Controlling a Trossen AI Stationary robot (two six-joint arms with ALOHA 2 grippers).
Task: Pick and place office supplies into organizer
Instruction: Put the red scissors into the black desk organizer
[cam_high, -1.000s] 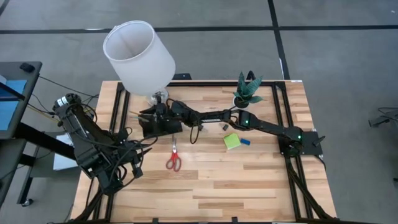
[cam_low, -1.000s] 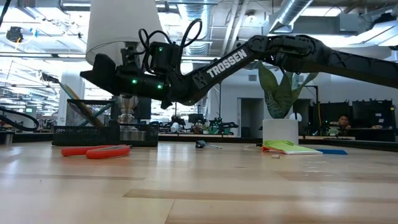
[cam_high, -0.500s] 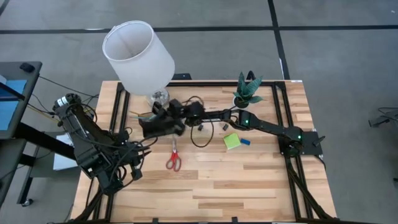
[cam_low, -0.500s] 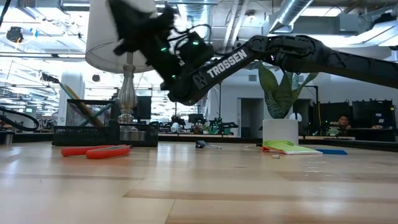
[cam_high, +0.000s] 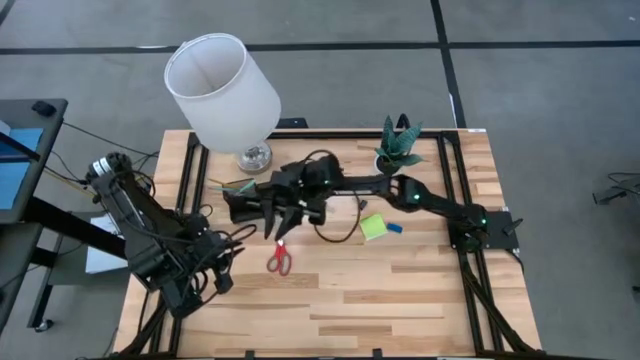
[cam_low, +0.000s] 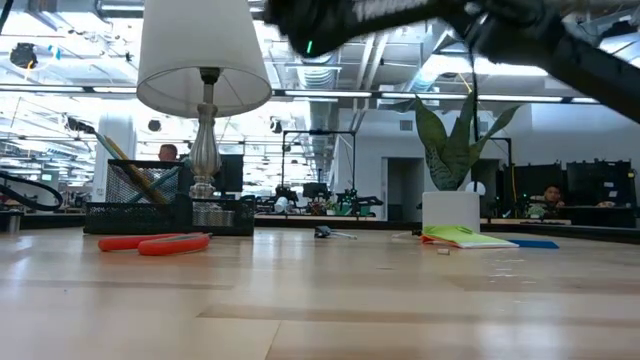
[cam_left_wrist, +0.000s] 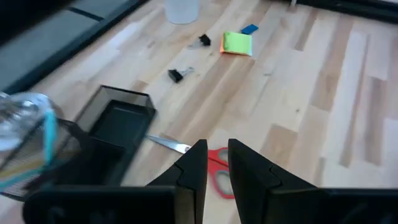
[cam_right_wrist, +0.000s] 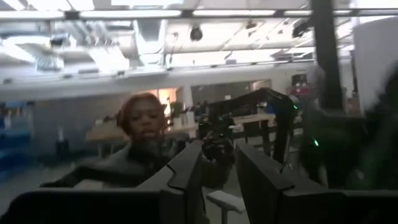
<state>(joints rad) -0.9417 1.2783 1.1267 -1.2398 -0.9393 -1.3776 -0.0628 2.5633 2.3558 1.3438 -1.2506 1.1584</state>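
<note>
Currently the right arm is reaching across the table (cam_high: 400, 290) from 3 o'clock, its right gripper (cam_high: 282, 215) hanging raised beside the organizer (cam_high: 245, 203), which is sitting left of centre near the lamp (cam_high: 222, 88). In its wrist view the fingers are standing slightly apart with nothing between them (pointing out at the room, not the table). The left gripper (cam_left_wrist: 212, 163) is waiting at 8 o'clock, its fingers a narrow gap apart, holding nothing. By my reading, 1 placement is over and the next pick is pending: the red-handled scissors (cam_high: 279, 255) are lying just toward 6 o'clock of the organizer, the sticky-note pad (cam_high: 373, 227) and blue eraser (cam_high: 395, 227) toward 3, 2 binder clips (cam_left_wrist: 175, 75) between. Next calls for descending over one. No writing is readable.
</note>
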